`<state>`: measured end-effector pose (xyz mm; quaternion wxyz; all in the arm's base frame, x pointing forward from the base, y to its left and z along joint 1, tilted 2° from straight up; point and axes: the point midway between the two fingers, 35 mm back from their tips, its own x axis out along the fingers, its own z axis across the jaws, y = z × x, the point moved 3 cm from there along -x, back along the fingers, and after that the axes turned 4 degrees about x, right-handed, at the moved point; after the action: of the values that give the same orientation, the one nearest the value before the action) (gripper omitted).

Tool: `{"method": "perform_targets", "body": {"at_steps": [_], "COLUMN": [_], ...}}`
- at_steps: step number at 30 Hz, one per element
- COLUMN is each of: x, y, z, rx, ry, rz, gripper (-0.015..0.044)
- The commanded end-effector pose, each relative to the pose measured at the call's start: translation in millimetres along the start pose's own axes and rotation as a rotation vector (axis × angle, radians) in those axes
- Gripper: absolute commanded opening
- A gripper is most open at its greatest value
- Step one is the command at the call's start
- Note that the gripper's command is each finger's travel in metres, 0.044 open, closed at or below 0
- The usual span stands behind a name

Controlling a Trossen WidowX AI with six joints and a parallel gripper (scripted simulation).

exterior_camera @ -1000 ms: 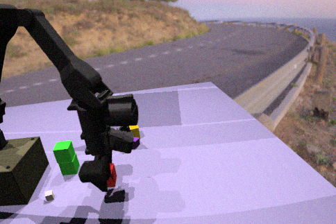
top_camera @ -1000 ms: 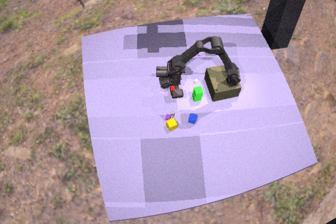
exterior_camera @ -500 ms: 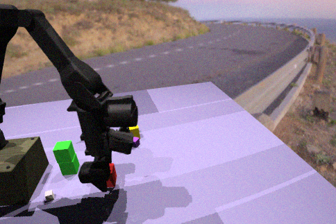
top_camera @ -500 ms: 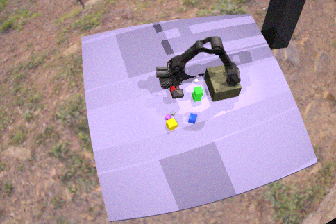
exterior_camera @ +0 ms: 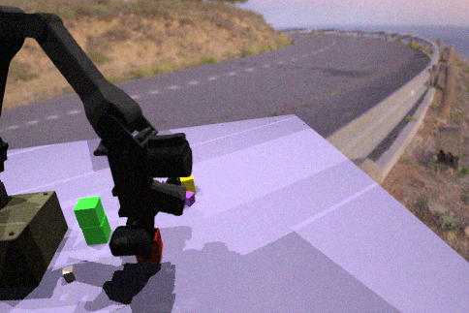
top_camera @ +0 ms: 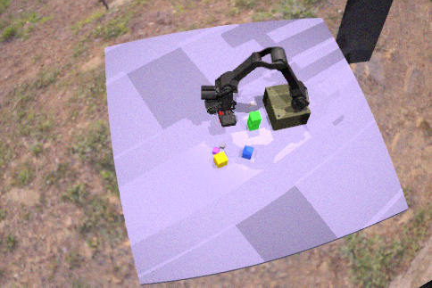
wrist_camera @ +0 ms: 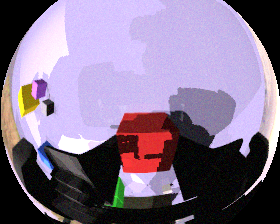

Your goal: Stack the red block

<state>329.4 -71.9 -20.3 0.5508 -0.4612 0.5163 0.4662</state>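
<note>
Red block (exterior_camera: 154,247) sits on the tabletop (exterior_camera: 300,208) between my end effector's (exterior_camera: 140,247) fingers, which are clamped on its sides. I judge the lift must carry it sideways toward the arm's base, where the green tower (exterior_camera: 92,220) stands near the end effector.

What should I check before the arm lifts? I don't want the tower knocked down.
1. Gripper around the red block: ok, fingers closed on its sides.
2. Block squarely seated between the fingers: cannot tell.
3. Green tower upright, two blocks aligned: ok.
4. Gap between gripper and tower: ok, apart.
5. Yellow block, blue block away from the path to the tower: ok.
</note>
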Motion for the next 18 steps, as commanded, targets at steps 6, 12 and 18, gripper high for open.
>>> {"method": "perform_targets", "body": {"at_steps": [6,12,18], "x": [-18.8,-44.9,-70.3], "y": [-0.5,-0.5,-0.7], "z": [-0.1,0.2,0.3], "rx": [0.001,0.001,0.001], "ry": [0.004,0.004,0.004], "rz": [0.000,0.000,0.000], "gripper": [0.0000,0.0000,0.0000]}}
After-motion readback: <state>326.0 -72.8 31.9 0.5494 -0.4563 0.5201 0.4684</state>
